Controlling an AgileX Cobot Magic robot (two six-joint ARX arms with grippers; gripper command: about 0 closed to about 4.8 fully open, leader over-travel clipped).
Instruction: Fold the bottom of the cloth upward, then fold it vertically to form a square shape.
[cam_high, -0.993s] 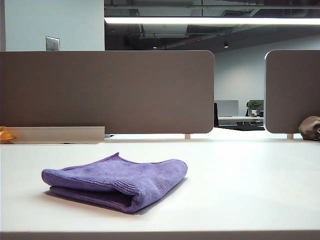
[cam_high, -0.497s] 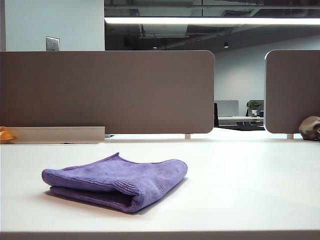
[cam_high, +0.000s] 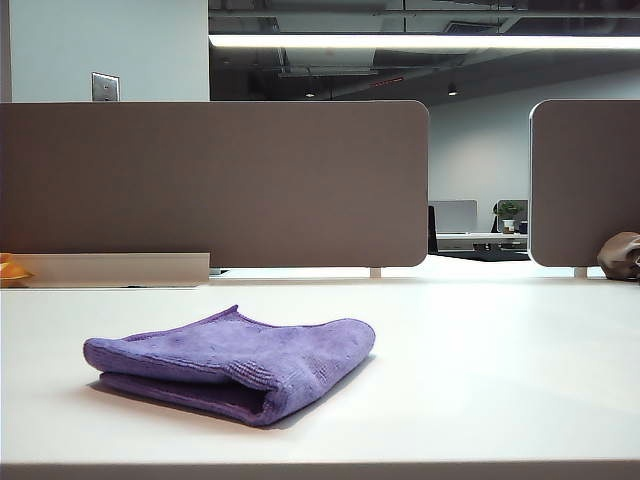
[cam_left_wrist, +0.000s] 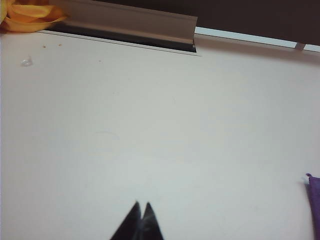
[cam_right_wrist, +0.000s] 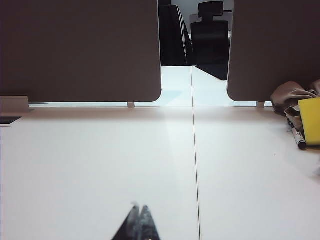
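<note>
Resting unchanged on the surface (cam_high: 500, 380), your cloth (cam_high: 230, 362) looks folded square; left hand (cam_left_wrist: 141, 212) and right hand (cam_right_wrist: 139, 214) hover pinched shut, empty, apart from it.

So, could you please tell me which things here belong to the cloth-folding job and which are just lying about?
Part of the job:
- purple cloth, folded on the table
- left claw, shut, over bare table
- right claw, shut, over bare table

Just lying about:
- brownish-grey lump
- orange thing
- yellow block
- marker pen
</note>
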